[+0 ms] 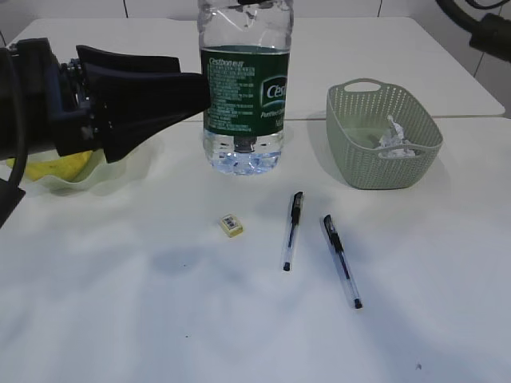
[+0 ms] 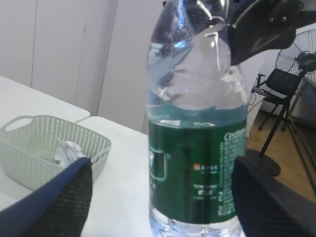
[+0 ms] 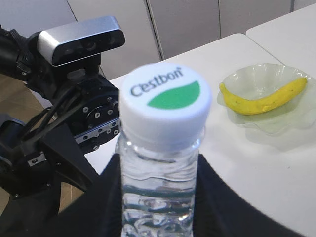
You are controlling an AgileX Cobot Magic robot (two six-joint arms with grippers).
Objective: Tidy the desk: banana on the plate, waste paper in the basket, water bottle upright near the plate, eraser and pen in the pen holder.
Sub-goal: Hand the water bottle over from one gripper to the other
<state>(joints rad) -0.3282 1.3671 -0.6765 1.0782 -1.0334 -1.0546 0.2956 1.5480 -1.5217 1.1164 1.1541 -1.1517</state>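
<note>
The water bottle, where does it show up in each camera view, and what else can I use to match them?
Exterior view: water bottle upright at top centre, left of the basket.
Left wrist view: fills the middle to right, basket at lower left.
Right wrist view: seen from above, white cap at centre, banana on the plate at right.
Shared landmark: the green Cestbon branding.

The exterior camera looks down at a slant across the white table (image 1: 160, 319), facing the far edge, with the water bottle (image 1: 243, 88) close enough that its cap is cut off at the top. The left wrist camera sits low beside the bottle (image 2: 197, 163), looking level past it to the basket (image 2: 44, 148) (also seen at the exterior view's right). The right wrist camera looks steeply down onto the bottle's cap (image 3: 165, 103), very near, with the plate (image 3: 296, 118) beyond.
</note>
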